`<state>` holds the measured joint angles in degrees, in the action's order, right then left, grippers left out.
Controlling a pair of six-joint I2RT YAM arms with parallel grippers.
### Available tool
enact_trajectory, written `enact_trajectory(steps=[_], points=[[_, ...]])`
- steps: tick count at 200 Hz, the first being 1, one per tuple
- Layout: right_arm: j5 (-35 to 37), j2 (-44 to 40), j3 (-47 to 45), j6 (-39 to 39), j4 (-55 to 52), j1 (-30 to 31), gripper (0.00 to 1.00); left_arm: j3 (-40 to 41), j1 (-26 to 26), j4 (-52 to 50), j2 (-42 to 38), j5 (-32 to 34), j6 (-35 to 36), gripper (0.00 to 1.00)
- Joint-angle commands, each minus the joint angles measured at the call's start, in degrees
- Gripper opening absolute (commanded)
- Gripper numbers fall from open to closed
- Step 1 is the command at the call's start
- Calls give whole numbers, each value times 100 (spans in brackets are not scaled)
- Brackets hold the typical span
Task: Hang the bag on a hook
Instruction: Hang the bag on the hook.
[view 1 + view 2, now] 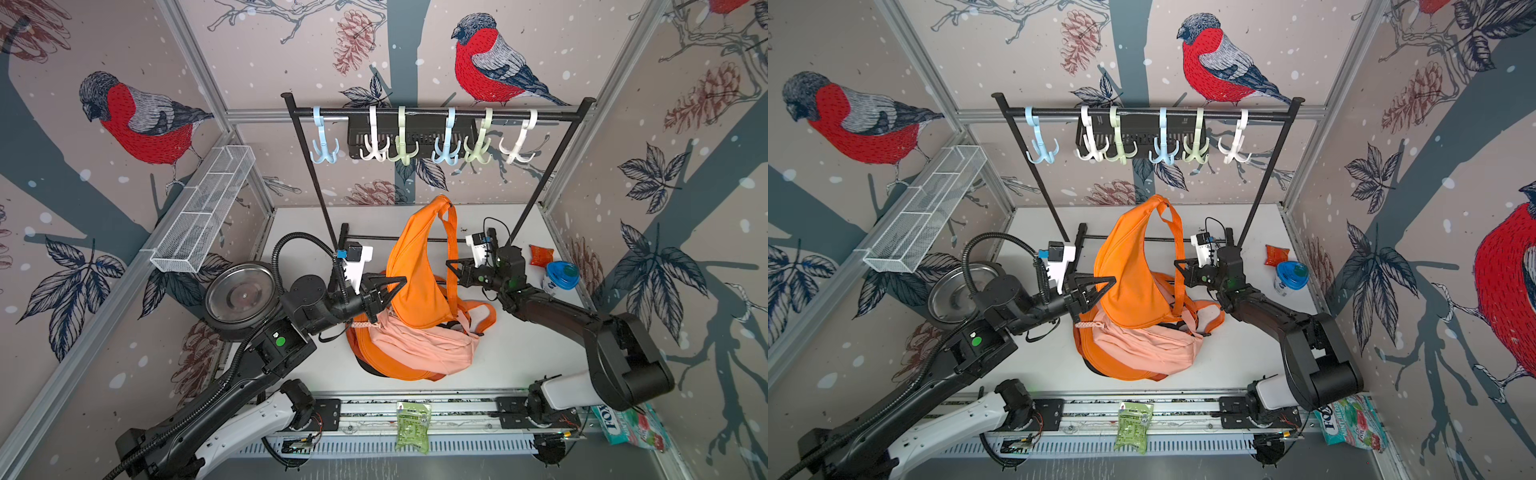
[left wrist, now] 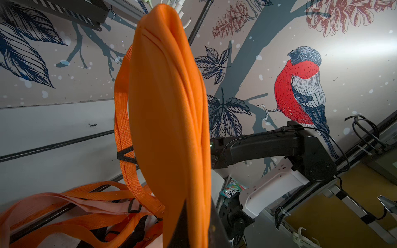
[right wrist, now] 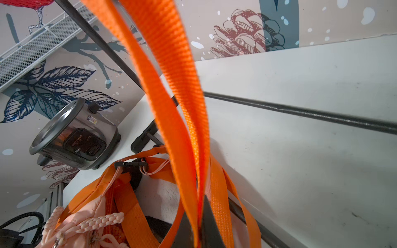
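Observation:
An orange bag (image 1: pixel 415 266) hangs lifted above the table in both top views, its top end below the black rail (image 1: pixel 436 113). Several pastel hooks (image 1: pixel 445 145) hang on that rail. My left gripper (image 1: pixel 401 280) is shut on the edge of the bag's body, and the fabric stands upright in the middle of the left wrist view (image 2: pixel 167 107). My right gripper (image 1: pixel 449 264) is shut on the bag's orange strap (image 1: pixel 451 237). In the right wrist view the strap (image 3: pixel 171 85) runs up out of the closed right gripper (image 3: pixel 198 233). No hook touches the bag.
A peach and orange backpack (image 1: pixel 415 349) lies on the table under the held bag. A steel cooker (image 1: pixel 241 297) stands at the left and a white wire basket (image 1: pixel 203 208) is on the left wall. At the right are a blue-lidded cup (image 1: pixel 561 276) and a red packet (image 1: pixel 540 254). A green packet (image 1: pixel 411 426) lies at the front.

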<state>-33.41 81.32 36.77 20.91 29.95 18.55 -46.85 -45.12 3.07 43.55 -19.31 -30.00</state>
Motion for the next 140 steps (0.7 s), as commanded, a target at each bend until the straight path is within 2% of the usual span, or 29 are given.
enact_trajectory(steps=[1, 21, 54, 92, 118, 140], points=[[533, -292, 93, -101, -390, 17, 5, 108, 12, 237, -144, 152, -16, 0], [1340, -708, 276, -190, -1116, 22, 4, 316, 12, 434, -320, 193, -58, 0], [2680, -1452, 822, -419, -2245, 32, 2, 835, -25, 1251, -357, -134, -75, 0], [3686, -1952, 1468, -828, -2898, 34, 2, 1350, -652, 2210, -296, 653, 309, 0], [4517, -2051, 1939, -1075, -3303, -47, 2, 1422, -1262, 2636, -90, 1157, 867, 0], [4928, -2050, 2316, -1248, -3488, -220, 2, 1578, -1634, 3137, 45, 1494, 1176, 0]])
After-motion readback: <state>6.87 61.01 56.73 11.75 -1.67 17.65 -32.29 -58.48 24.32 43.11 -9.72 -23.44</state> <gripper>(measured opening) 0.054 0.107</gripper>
